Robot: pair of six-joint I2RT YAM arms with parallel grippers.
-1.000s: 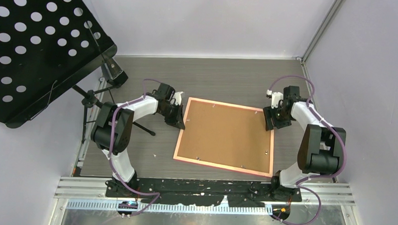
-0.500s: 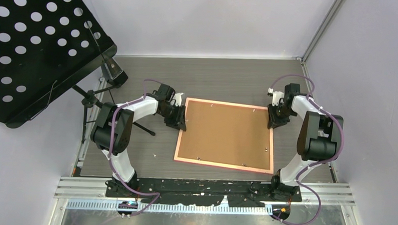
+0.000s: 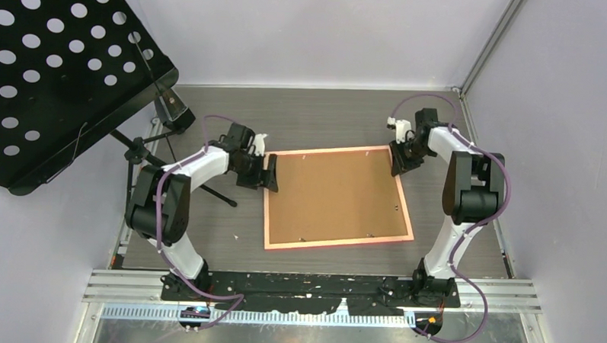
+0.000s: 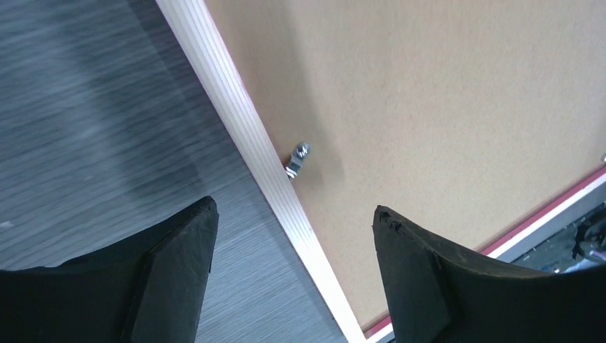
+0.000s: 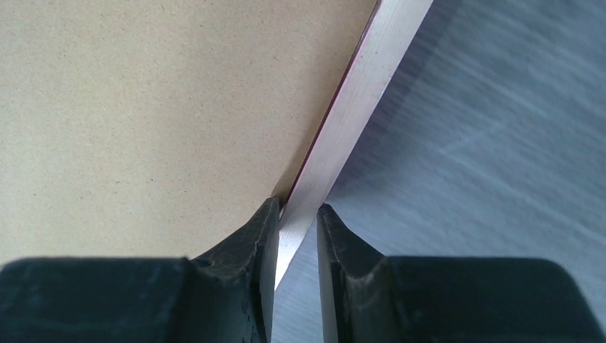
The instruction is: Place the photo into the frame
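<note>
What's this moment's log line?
frame: back up on table | left end effector: open astride left edge | right end effector: shut on right edge | photo: unseen

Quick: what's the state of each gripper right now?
The left gripper is open, jaws either side of the frame rail, not gripping.
The right gripper is shut on the frame rail.

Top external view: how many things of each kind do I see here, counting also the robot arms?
Thin pink-orange picture frame, brown board back up: 1
Black perforated metal music stand: 1
White-and-black robot arms: 2 (left arm, right arm)
Total: 4
</note>
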